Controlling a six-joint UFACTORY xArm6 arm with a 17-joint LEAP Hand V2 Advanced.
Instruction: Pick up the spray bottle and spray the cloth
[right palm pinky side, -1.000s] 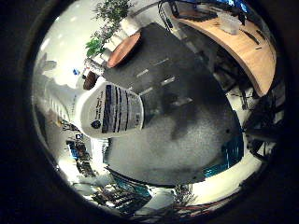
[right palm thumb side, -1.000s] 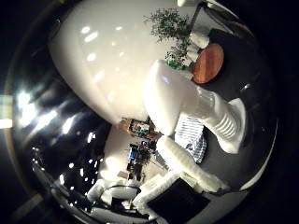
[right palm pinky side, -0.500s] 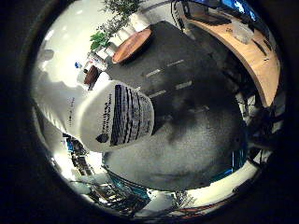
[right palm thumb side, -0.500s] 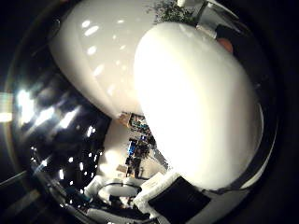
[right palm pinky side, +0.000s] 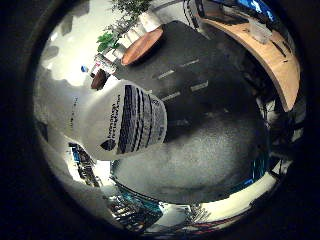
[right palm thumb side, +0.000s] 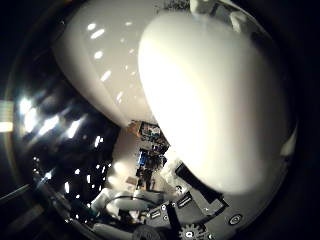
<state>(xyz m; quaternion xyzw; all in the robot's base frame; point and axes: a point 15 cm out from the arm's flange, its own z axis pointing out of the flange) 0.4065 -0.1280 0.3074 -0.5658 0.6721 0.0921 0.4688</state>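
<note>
white spray bottle (right palm pinky side: 107, 125), black-striped label (right palm pinky side: 137, 125), grey tabletop (right palm pinky side: 210, 155)

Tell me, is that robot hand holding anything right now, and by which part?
Cannot be told. The white spray bottle is very close to the palm, but no fingers show around it.

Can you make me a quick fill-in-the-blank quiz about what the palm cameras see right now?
1. The white bottle carries a label printed in ____ text.
2. Beyond the bottle lies a dark grey ____.
3. The round board near the plants is made of ____.
4. In the thumb side view, the bottle fills much of the picture, so it is ____ to the palm.

Missing words: black; tabletop; wood; close
</note>
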